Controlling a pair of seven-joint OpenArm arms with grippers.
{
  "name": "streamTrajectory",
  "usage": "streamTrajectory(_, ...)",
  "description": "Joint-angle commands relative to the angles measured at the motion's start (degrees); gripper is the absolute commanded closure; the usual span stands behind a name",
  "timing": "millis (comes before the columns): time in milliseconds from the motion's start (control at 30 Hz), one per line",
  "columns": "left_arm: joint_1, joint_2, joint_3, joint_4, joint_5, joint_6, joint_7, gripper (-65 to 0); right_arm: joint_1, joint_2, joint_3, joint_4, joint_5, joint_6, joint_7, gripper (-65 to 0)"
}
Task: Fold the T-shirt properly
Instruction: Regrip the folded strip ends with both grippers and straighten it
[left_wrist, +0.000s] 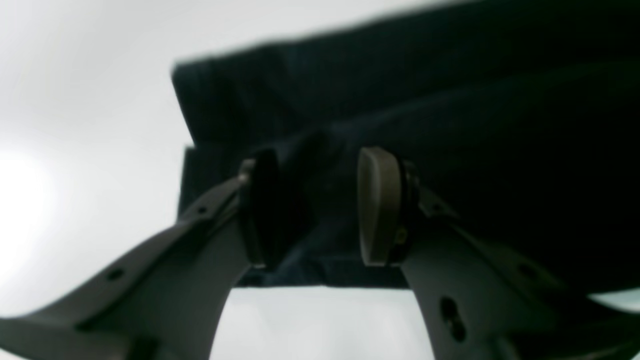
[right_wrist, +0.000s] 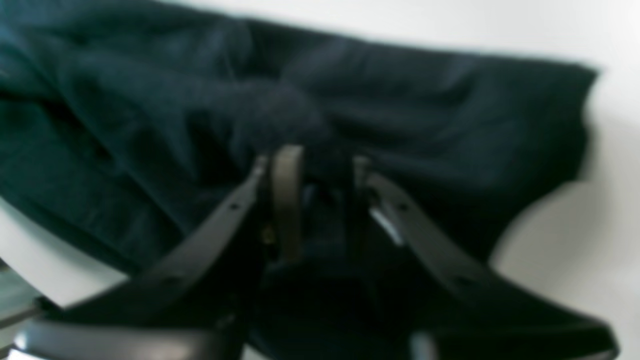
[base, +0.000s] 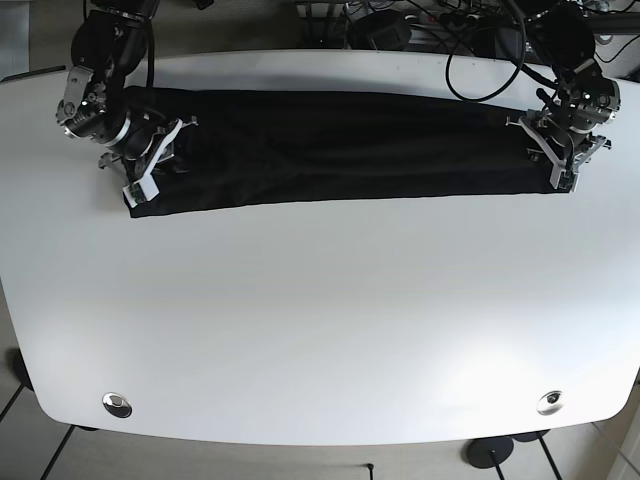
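Two grey pads (left_wrist: 378, 205) of the left gripper (left_wrist: 320, 207) stand apart at the centre of the left wrist view, with dark fabric showing in the gap between them; whether any cloth is actually pinched cannot be told, but the jaws read as parted over the shirt's end. In the right wrist view, the right gripper (right_wrist: 317, 197) has its fingers (right_wrist: 287, 195) drawn close together around a raised bunch of dark cloth at the middle of the frame, and appears to be gripping it.

The T-shirt (base: 330, 150), very dark and already folded into a long narrow band, lies across the upper part of the white table (base: 320, 330) in the base view, running from the right gripper at the upper left to the left gripper at the upper right.

The cloth looks soft and limp, wrinkling readily near the fingers, and is likely light. It would probably sag and slide out of alignment if lifted by one layer only. The sensible holds appear to be the two short ends of the band, pinching all layers together near the corners so the stack stays square for the next fold.
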Motion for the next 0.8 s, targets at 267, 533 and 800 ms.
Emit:
streamTrajectory(267, -5.0, -1.3, -0.1, -9.3, -0.4, 0.3, -2.2, -23.2, 7.6, 2.5, -2.6, -20.8, -6.2, 0.12, 15.2, -14.4)
streamTrajectory(533, -13.5, -0.9, -1.8, -7.3, -2.3, 0.3, 3.8, -23.2, 15.6, 6.7, -2.6, -27.2, -5.7, 0.12, 19.2, -14.4)
streamTrajectory(800, -13.9, -1.4, -14.4, -3.7, -20.7, 0.3, 10.0, -38.9, 15.4, 6.4, -2.5, -24.6, -5.6, 0.12, 16.7, -14.4)
